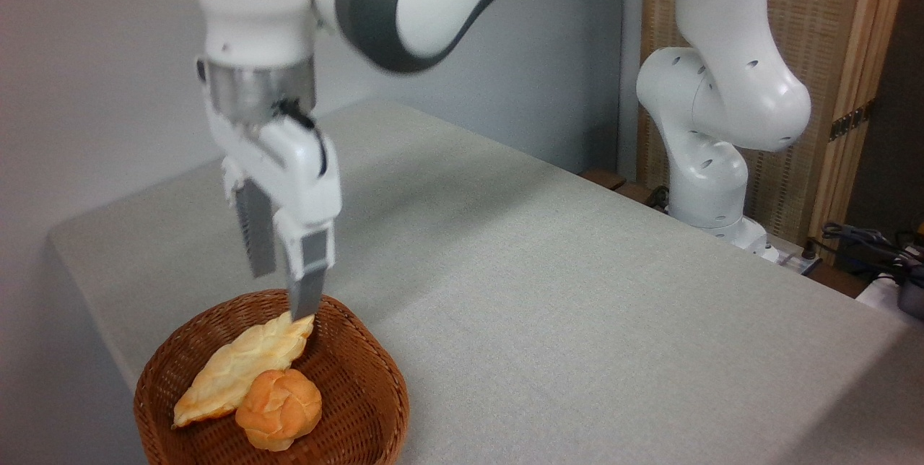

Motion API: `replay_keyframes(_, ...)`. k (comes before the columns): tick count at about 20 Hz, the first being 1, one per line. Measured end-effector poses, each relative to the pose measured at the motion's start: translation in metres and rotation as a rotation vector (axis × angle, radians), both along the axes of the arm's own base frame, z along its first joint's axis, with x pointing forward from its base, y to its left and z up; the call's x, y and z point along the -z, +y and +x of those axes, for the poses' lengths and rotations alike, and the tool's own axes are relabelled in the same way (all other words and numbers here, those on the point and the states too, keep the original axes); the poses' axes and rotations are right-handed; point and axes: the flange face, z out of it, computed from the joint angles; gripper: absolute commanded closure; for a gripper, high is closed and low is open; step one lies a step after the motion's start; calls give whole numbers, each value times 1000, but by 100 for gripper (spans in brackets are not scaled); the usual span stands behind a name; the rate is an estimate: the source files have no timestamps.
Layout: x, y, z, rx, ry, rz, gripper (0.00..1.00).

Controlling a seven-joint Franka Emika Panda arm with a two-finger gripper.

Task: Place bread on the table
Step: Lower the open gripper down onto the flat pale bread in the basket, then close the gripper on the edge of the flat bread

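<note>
Open claw poised over the loaf in the basket

The gripper (pixel 283 290) hung with its 2 fingers (pixel 254 237) parted and nothing between them, the nearer fingertip right at the upper tip of the bread (pixel 242 365), whether touching it I could not tell. To grasp well, it probably needed to shift toward the loaf's middle, straddle its narrow width, and lower until both pads flanked the sides before closing gently. The bread was a long, flat, braided leaf shape, pale gold with darker orange ends, lying slantwise in the brown wicker basket (pixel 361 371) with 1 round knotted bun (pixel 279 408) resting against its lower half. The grey cloth table (pixel 577 292) lay bare just right of the basket.
</note>
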Motion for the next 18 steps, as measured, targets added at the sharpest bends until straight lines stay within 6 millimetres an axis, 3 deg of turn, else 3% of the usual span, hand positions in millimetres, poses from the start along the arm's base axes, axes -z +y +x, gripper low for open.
replay_keyframes(3, 27, -11, 13, -8, -2, -16, 0)
replay_keyframes(14, 77, -41, 22, -85, 75, -95, 0)
replay_keyframes(18, 79, -44, 23, -80, 75, -95, 0)
